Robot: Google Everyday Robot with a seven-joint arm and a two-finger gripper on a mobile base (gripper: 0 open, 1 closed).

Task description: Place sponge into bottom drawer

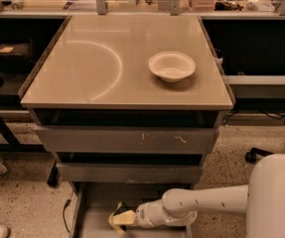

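Note:
The bottom drawer (100,198) is pulled open under the two upper grey drawers, and its flat grey floor and thin side rails show. My gripper (119,218) reaches in from the right on a white arm, low over the drawer floor near its middle. It is shut on the sponge (122,211), a small dark block, mostly covered by the pale yellow fingers (113,223). I cannot tell whether the sponge touches the floor.
A white bowl (172,66) stands on the beige table top (92,68), right of centre. The two upper drawers (127,140) are slightly open above the arm. My white base (276,197) fills the lower right. A cable (65,209) lies left of the drawer.

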